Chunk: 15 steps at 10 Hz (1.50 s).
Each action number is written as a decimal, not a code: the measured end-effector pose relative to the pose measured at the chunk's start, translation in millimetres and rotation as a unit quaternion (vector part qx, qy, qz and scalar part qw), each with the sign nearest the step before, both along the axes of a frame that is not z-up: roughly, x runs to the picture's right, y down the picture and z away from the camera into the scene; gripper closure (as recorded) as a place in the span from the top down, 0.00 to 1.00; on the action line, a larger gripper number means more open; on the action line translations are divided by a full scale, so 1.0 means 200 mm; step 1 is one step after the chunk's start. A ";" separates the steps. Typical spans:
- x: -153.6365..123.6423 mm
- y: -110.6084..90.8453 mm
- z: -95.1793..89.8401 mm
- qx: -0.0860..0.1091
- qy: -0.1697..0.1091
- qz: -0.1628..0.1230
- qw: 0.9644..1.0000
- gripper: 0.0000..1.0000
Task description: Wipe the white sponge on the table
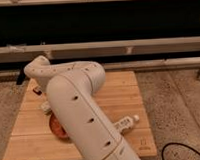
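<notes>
On my feed the white sponge (46, 106) is a small pale soft pad moving over the left part of the light-brown planked worktop (119, 88), with the gripper (41, 97) low beside it, mostly hidden from me.

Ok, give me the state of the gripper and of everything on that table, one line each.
table: level, wooden planks, carrying the items below.
gripper: down at the table's left side, largely hidden by the arm.
white sponge: moving with the gripper over the table; whether it is held cannot be told.
orange bowl: upright, half hidden behind the arm.
white bottle: lying on its side, cap on.
</notes>
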State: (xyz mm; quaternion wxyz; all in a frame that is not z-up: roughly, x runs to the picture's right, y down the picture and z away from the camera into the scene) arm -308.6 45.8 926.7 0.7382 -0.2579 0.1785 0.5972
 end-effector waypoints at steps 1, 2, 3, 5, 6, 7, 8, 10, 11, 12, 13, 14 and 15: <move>0.02 -0.03 0.02 0.000 0.001 -0.001 1.000 0.01; 0.01 -0.04 0.02 0.001 -0.001 0.000 1.000 0.01; -0.01 -0.04 0.02 0.002 -0.003 -0.002 1.000 0.01; -0.01 -0.06 0.02 0.003 -0.006 -0.005 1.000 0.01; 0.01 -0.08 0.04 0.005 -0.006 -0.007 1.000 0.01; -0.01 -0.09 0.03 0.006 -0.009 -0.010 1.000 0.01; -0.03 -0.09 0.03 0.007 -0.011 -0.012 1.000 0.04; -0.01 -0.10 0.03 0.008 -0.010 -0.012 1.000 0.20; -0.01 -0.12 0.04 0.010 -0.012 -0.015 1.000 0.30; -0.02 -0.12 0.04 0.010 -0.013 -0.016 1.000 0.39; -0.03 -0.11 0.03 0.009 -0.014 -0.018 1.000 0.48; -0.02 -0.12 0.04 0.010 -0.014 -0.020 1.000 0.55; -0.02 -0.13 0.04 0.012 -0.014 -0.021 1.000 0.54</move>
